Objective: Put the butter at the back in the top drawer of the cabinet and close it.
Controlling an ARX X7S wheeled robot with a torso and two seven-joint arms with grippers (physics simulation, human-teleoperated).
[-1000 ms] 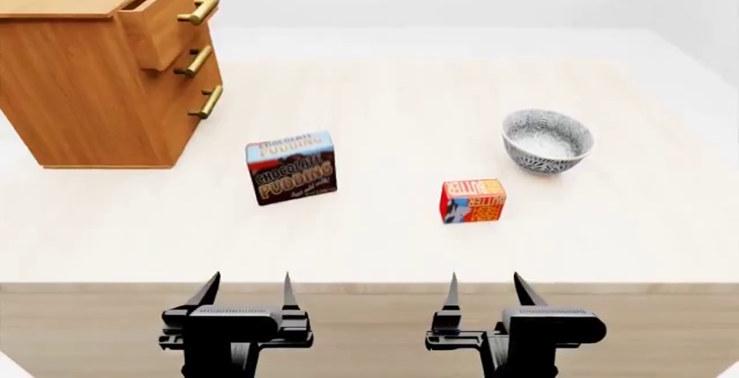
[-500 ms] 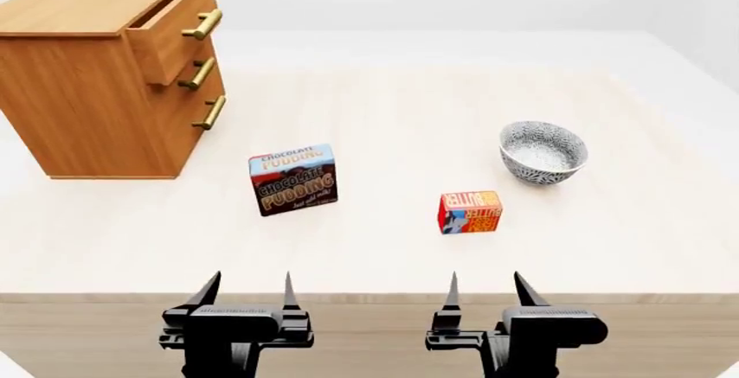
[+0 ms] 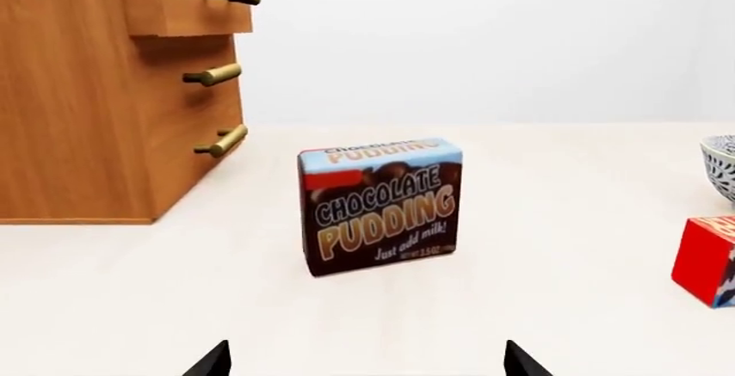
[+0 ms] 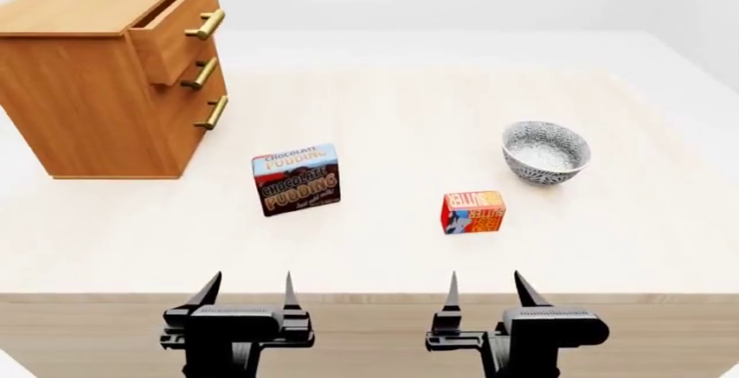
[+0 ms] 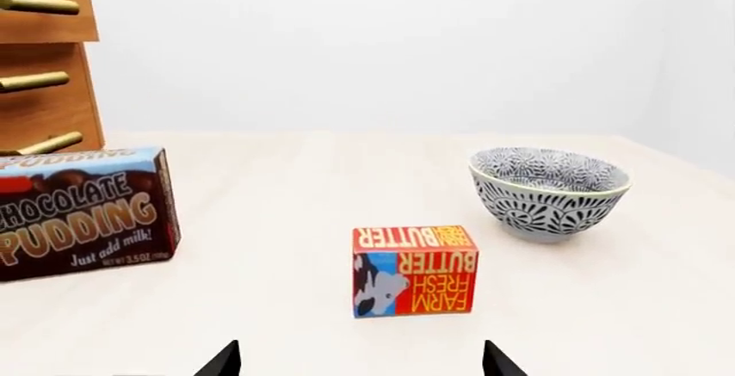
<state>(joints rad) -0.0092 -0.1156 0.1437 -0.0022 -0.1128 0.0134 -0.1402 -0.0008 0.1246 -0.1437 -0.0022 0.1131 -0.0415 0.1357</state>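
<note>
Your butter (image 4: 472, 212) stands on the pale surface (image 4: 393, 110), ahead of your right gripper (image 4: 484, 290), between the patterned bowl (image 4: 545, 152) and the chocolate pudding box (image 4: 296, 179). The cabinet (image 4: 86, 92) sits far left at the back, its top drawer (image 4: 173, 23) looking slightly pulled out. Both your right gripper and your left gripper (image 4: 246, 287) hover released, jaws spread, holding nothing.
</note>
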